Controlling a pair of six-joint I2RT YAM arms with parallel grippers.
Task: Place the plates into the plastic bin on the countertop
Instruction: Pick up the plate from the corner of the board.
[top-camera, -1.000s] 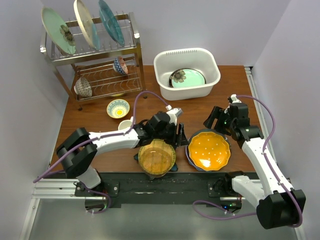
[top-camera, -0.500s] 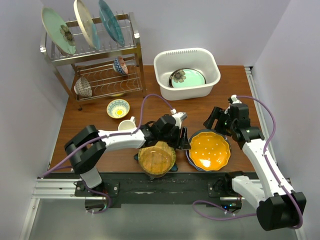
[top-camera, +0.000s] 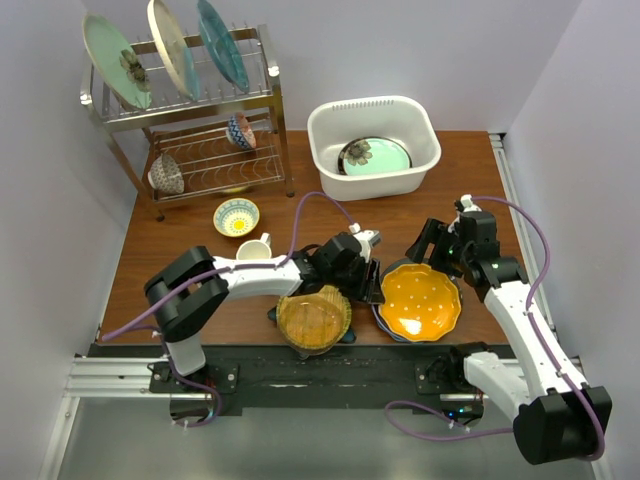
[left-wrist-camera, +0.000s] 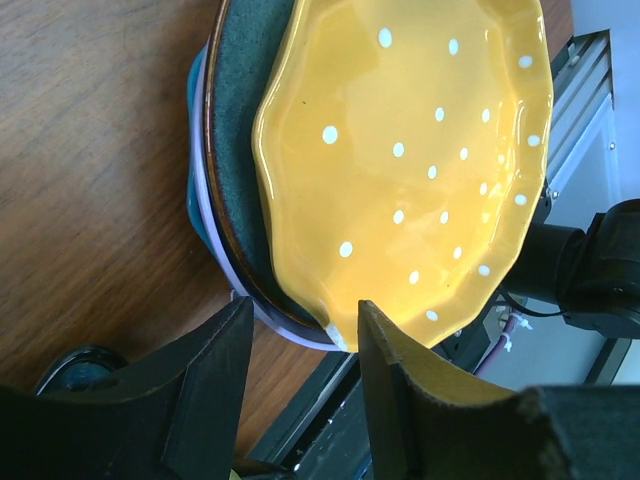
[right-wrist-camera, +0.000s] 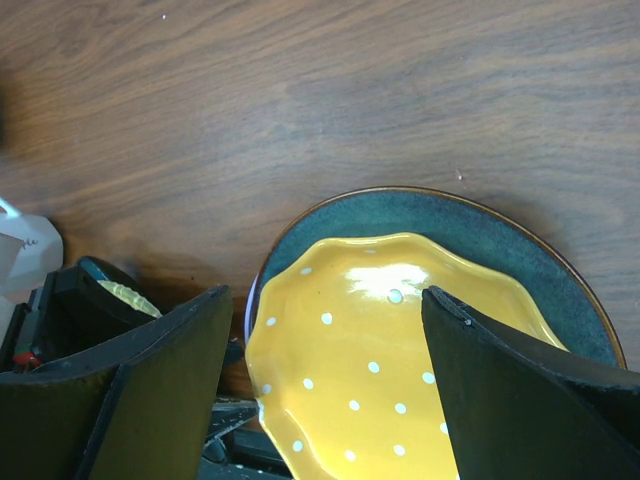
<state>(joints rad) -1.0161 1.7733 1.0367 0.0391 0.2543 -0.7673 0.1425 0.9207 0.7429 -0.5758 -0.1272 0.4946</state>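
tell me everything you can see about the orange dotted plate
The orange dotted plate is glossy, ceramic-looking, orange-yellow with scattered white dots and a wavy, scalloped rim. It lies flat, face up, on top of a stack: a dark teal plate directly beneath, a lavender rim under that, on the countertop near its front edge. The left pincer stands open around its left rim; contact cannot be told.

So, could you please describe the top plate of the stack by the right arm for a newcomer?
On the countertop, find the stack near the front edge, right of centre. Its top is the orange plate: white dots and a wavy rim, unlike the dark teal plate beneath.
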